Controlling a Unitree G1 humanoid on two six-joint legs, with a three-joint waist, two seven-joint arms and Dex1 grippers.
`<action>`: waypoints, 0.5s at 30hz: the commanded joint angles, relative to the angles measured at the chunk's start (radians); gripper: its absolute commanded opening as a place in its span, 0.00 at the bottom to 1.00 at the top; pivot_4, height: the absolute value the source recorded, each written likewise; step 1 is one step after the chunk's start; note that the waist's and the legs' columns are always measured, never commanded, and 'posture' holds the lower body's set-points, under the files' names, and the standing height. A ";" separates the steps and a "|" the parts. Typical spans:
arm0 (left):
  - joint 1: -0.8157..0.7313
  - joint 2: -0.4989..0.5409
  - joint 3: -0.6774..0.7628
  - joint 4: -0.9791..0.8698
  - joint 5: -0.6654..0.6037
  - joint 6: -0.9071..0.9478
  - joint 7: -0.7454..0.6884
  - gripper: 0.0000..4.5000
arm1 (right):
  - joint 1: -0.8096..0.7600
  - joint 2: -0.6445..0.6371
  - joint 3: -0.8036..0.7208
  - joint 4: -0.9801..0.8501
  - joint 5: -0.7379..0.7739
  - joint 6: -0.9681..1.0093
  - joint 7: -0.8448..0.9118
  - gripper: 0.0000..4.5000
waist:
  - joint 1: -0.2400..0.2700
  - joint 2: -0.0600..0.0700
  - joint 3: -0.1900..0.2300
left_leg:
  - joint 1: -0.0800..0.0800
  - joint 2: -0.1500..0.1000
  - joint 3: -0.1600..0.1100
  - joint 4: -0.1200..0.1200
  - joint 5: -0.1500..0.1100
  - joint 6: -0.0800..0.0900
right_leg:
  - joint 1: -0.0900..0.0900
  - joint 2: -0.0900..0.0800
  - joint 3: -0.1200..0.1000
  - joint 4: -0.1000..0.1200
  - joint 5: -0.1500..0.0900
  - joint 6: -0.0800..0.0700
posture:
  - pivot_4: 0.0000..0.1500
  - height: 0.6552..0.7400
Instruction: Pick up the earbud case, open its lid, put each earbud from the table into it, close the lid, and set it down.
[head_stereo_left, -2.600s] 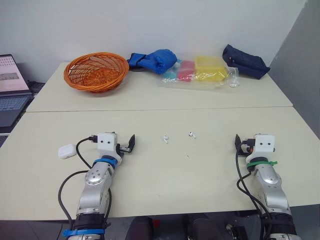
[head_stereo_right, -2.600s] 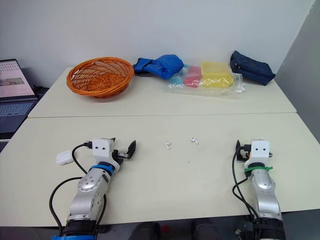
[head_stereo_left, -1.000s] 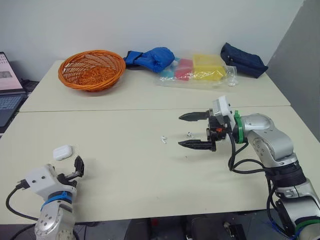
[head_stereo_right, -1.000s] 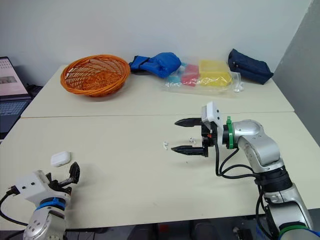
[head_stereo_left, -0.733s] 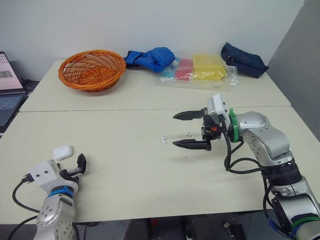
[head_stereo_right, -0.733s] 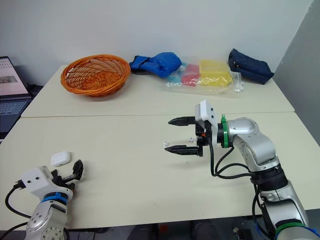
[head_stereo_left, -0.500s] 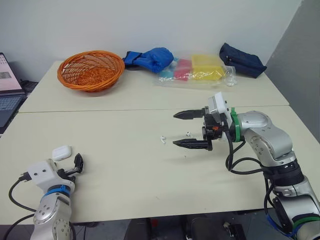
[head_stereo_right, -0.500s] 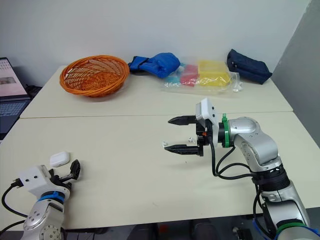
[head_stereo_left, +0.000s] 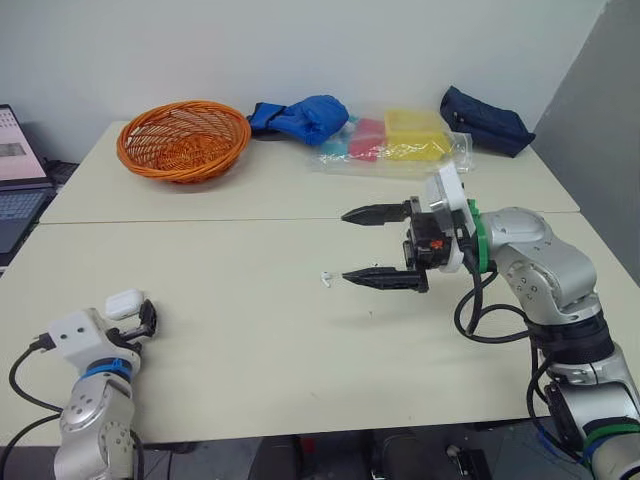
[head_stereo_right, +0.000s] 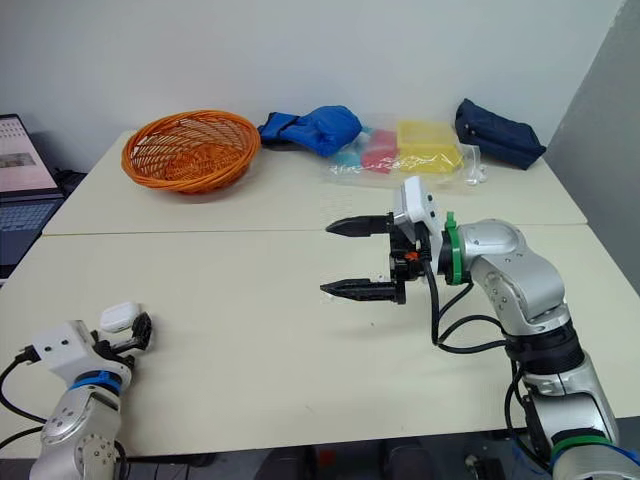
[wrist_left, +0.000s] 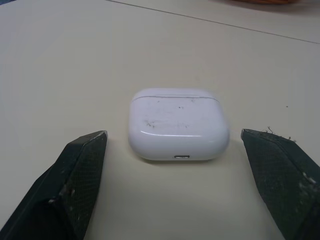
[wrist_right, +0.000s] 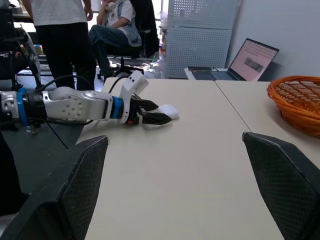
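The earbud case is found on the table near its front left corner, lying flat with the lid shut. The left gripper is set low at the case, with its fingers spread wide. The case is seen between them, and a gap of bare table is left on each side.

The right gripper is held over the middle of the table, turned on its side and pointed toward the left edge. Its fingers are parted wide, side by side, and nothing is held between them. One white earbud is noted on the table well below the level of the fingers; it is not touched.

Along the far edge are recorded an orange basket toward the left corner, a blue bundle, a clear bag of coloured blocks, and a dark blue pouch toward the right corner. A laptop is placed beyond the left edge.
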 joint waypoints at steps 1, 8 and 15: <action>-0.015 0.015 -0.005 0.036 0.020 -0.012 -0.008 1.00 | -0.016 0.004 -0.026 -0.007 0.009 -0.009 -0.006 1.00 | 0.000 0.000 0.000 | 0.000 0.000 0.000 0.000 0.000 0.000 | 0.000 0.000 0.000 0.000 0.000 0.000 | 1.00 1.00; -0.074 0.009 -0.016 0.085 0.045 -0.030 0.006 1.00 | -0.024 0.003 -0.023 0.034 -0.008 -0.035 0.006 1.00 | 0.002 0.000 0.000 | 0.000 0.000 0.000 0.000 0.000 0.000 | 0.000 -0.001 0.000 0.000 0.001 0.001 | 1.00 1.00; -0.080 0.025 -0.037 0.111 0.066 -0.030 -0.028 0.72 | -0.030 0.000 -0.028 0.029 -0.009 -0.027 0.000 1.00 | 0.003 0.000 0.000 | -0.001 0.000 0.000 0.000 0.000 0.000 | 0.000 -0.001 0.000 0.000 0.001 0.001 | 1.00 1.00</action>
